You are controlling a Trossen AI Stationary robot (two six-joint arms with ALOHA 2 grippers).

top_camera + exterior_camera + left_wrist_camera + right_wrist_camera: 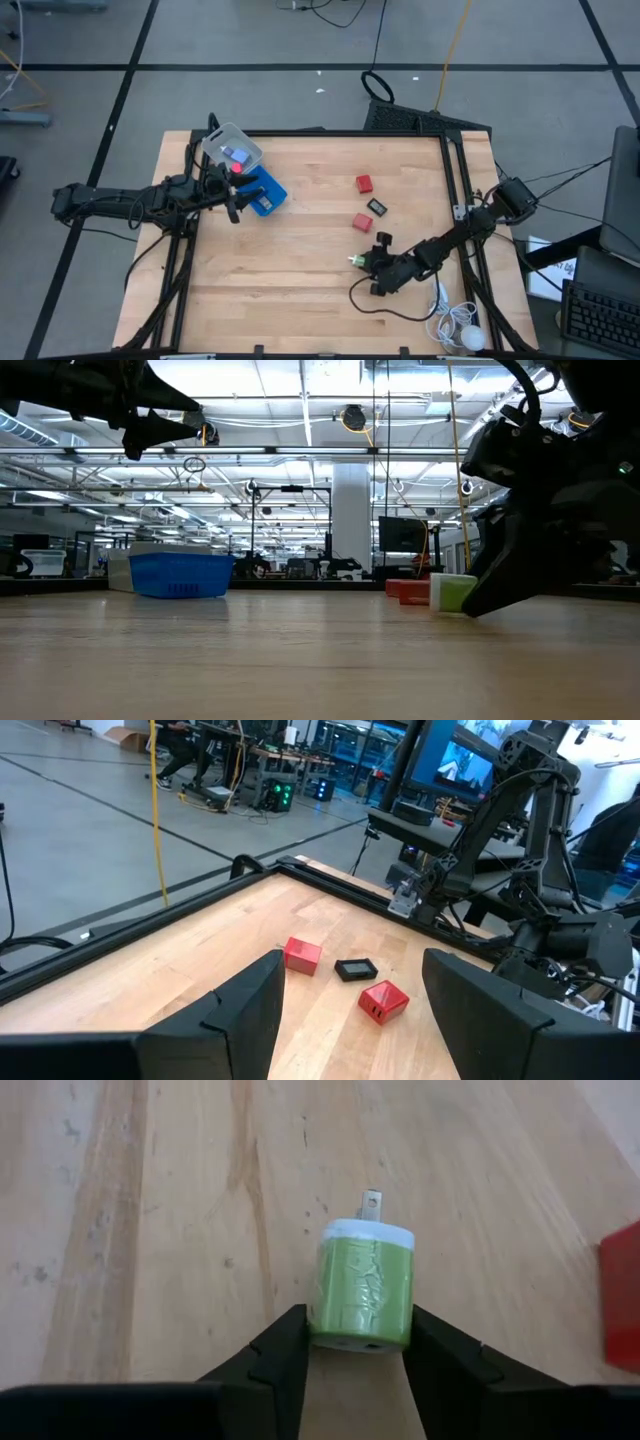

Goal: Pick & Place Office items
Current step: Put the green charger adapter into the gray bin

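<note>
Now the right gripper (360, 1342) is low on the table (300, 290), its two fingers (285, 1350) clamped on the sides of a green plug-in piece (363, 1300) with a white cap, metal prongs pointing away from the fingertips. Just beyond that grip lie two red blocks (363, 183) (361, 221) with a dark rectangular piece (377, 207) between them. Over by the blue tray (268, 194) and clear box (231, 150), the left gripper (350, 1010) hovers, fingers spread wide, nothing between them. Inside the box, small items, hard to make out.
</note>
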